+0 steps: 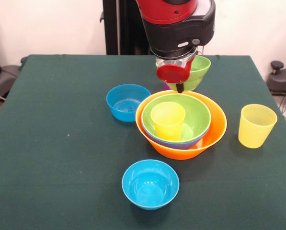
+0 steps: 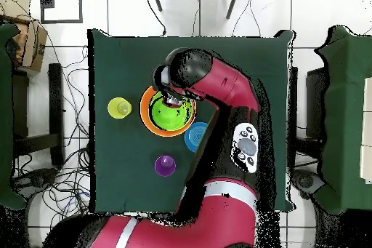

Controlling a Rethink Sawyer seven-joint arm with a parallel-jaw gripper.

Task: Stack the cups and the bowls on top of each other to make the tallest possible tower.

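The tower stands mid-table: the big orange bowl [image 1: 214,130] holds the large blue bowl [image 1: 181,143], the medium green bowl [image 1: 198,115] and the opaque yellow cup [image 1: 167,120]. My gripper [image 1: 180,85] hangs over the tower's far rim, shut on the rim of the small green bowl [image 1: 199,71], which it holds above the table. The purple cup [image 1: 166,86] peeks out behind the tower and shows whole in the overhead view [image 2: 165,165]. The ribbed pale yellow cup [image 1: 257,125] stands right of the tower. In the overhead view the arm covers the gripper [image 2: 173,103] above the orange bowl [image 2: 147,103].
One small blue bowl [image 1: 128,101] sits left of the tower, almost touching it, and also shows in the overhead view [image 2: 195,136]. Another small blue bowl [image 1: 150,184] sits near the front edge. The ribbed cup shows in the overhead view [image 2: 118,107].
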